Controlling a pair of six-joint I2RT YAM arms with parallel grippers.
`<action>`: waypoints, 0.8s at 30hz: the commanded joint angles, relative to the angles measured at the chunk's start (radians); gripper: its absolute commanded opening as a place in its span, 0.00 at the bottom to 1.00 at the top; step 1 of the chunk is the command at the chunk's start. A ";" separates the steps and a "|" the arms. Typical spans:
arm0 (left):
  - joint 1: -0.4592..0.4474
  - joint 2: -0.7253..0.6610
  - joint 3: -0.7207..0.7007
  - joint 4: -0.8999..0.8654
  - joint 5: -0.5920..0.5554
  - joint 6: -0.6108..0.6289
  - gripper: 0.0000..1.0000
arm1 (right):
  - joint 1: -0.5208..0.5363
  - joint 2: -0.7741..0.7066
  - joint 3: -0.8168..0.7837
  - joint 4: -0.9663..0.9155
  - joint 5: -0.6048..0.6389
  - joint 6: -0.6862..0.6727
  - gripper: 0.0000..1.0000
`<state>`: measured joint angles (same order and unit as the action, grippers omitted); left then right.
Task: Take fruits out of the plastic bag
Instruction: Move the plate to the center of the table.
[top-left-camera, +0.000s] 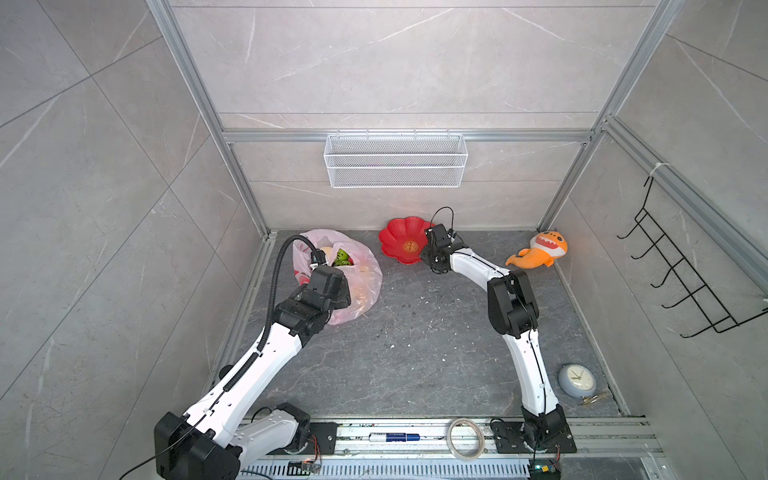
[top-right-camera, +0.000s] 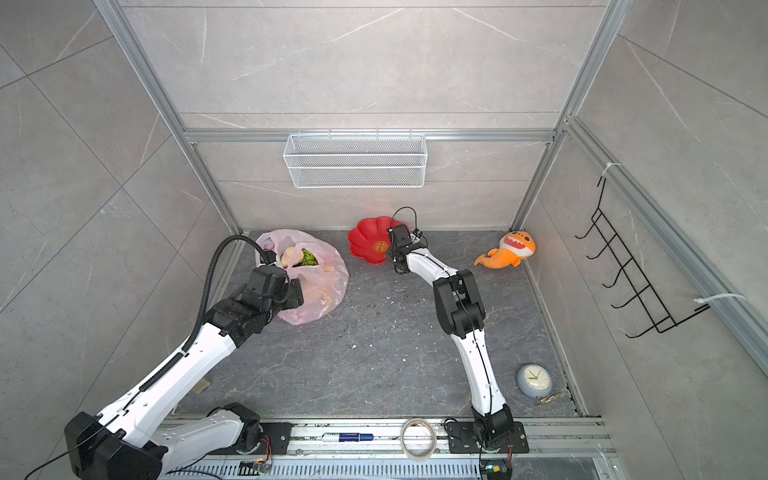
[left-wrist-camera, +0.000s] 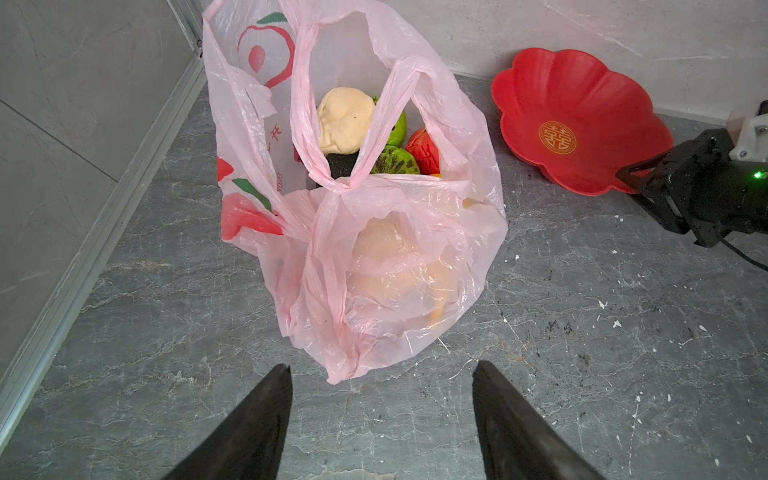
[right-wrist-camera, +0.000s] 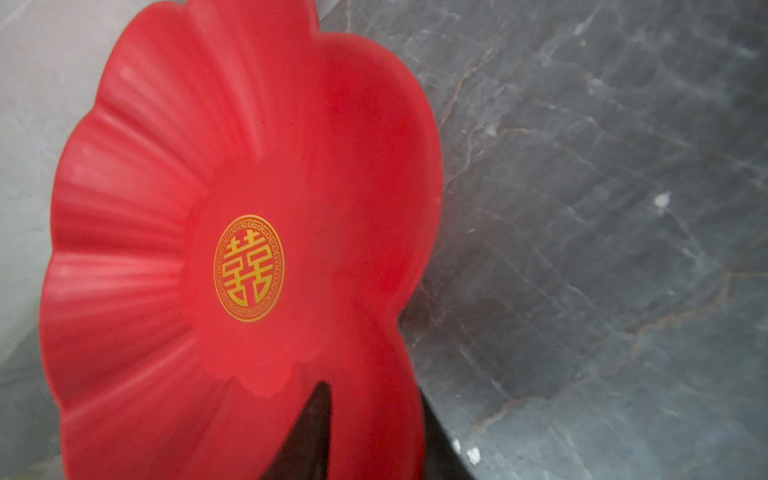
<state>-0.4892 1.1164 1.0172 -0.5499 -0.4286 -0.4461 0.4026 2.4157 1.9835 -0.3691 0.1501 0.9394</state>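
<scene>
We judge the job barely begun: the fruits (top-left-camera: 341, 257) lie inside the plastic bag (top-left-camera: 361, 282), left of centre in both top views, with our left claw (left-wrist-camera: 381, 365) spread empty just short of it and our right claw (right-wrist-camera: 374, 399) pinching the rim of the red plate (right-wrist-camera: 166, 208) (nothing on it).

A dark grey marbled tabletop (top-left-camera: 415, 353) was flecked with white specks. On it were set a pink plastic bag (top-left-camera: 365, 286) at left rear, a red flower-shaped plate (top-left-camera: 399, 239) by the back wall, an orange plush shark (top-left-camera: 540, 251) at right rear, and a grey clock (top-left-camera: 577, 380) at right front.
</scene>
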 joint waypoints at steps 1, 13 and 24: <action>-0.005 -0.014 0.027 0.019 -0.017 0.026 0.71 | -0.004 0.030 0.035 -0.033 -0.006 0.001 0.25; -0.005 -0.038 0.016 0.023 -0.030 0.029 0.70 | -0.011 0.015 0.028 -0.059 -0.001 -0.011 0.04; -0.005 -0.098 -0.006 0.007 -0.036 0.020 0.69 | -0.021 -0.165 -0.197 -0.057 -0.010 -0.034 0.00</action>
<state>-0.4892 1.0561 1.0153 -0.5491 -0.4431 -0.4370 0.3901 2.3360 1.8786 -0.3592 0.1295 0.9459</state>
